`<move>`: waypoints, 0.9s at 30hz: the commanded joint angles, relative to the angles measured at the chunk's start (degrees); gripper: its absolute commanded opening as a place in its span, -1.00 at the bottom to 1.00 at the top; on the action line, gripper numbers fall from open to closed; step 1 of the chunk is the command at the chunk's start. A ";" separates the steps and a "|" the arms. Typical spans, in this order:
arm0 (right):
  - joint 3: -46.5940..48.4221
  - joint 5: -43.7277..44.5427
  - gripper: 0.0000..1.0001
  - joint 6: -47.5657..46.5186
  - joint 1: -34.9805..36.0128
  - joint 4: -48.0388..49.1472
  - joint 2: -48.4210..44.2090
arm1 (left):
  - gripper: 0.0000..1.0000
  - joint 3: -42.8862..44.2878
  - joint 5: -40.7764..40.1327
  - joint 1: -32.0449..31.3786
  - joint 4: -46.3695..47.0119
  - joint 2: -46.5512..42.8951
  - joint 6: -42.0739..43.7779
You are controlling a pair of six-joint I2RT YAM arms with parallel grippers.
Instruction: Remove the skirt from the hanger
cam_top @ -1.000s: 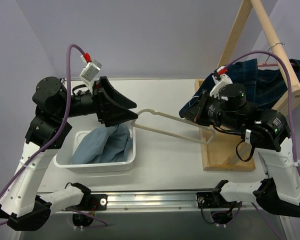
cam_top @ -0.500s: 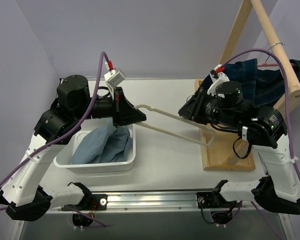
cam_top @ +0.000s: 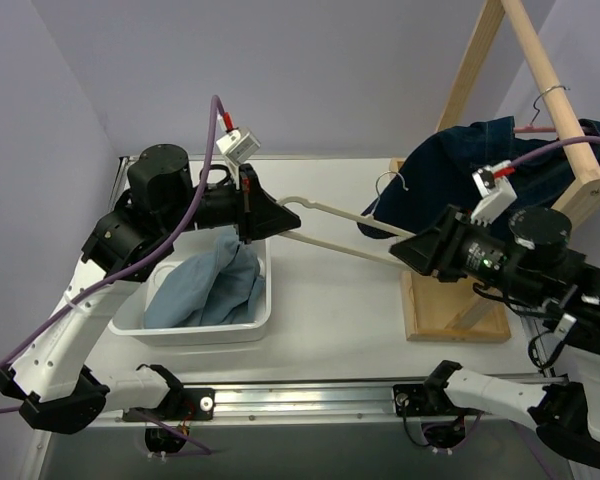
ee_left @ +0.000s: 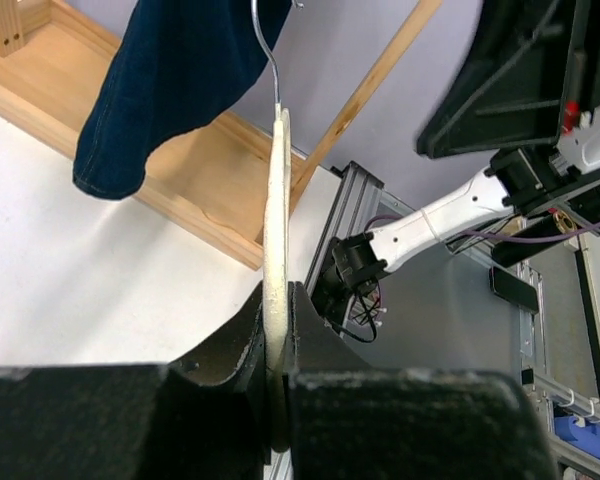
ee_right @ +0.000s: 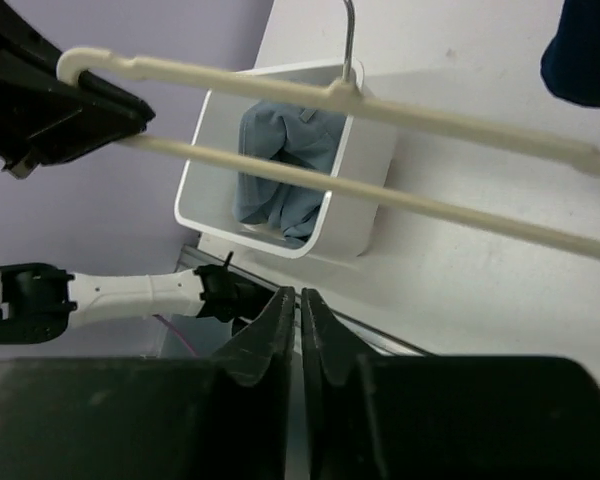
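Observation:
A bare cream hanger (cam_top: 330, 209) hangs level above the table, and my left gripper (cam_top: 280, 218) is shut on its left end. The left wrist view shows the hanger (ee_left: 276, 250) edge-on, pinched between the jaws of that gripper (ee_left: 277, 300). The pale blue skirt (cam_top: 205, 290) lies bunched in the white bin (cam_top: 190, 335). My right gripper (cam_top: 395, 250) sits at the hanger's right end, shut and empty. In its own view the shut right gripper (ee_right: 300, 300) is below both hanger bars (ee_right: 380, 192), apart from them, with the skirt (ee_right: 280, 170) beyond.
A wooden rack (cam_top: 450, 320) stands at the right with a dark blue garment (cam_top: 440, 175) hanging from its pole. The hanger's metal hook (cam_top: 385, 182) points toward that garment. The bin stands at the near left beneath the left arm.
My left gripper closed on the hanger's left end. My right gripper drew back to the right and nearer, uncovering the dark garment.

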 commanded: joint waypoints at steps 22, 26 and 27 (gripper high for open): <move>-33.62 -20.92 -1.00 -19.32 -14.90 -1.07 -21.46 | -0.95 37.71 -9.45 -14.74 7.38 26.11 3.90; -35.38 -21.71 -1.00 -19.50 -15.51 -1.25 -22.60 | -0.95 42.89 -12.87 -17.47 7.46 31.12 4.95; -35.56 -22.15 -1.00 -19.41 -15.60 -1.25 -22.69 | -0.95 43.60 -13.32 -17.99 7.81 31.83 5.13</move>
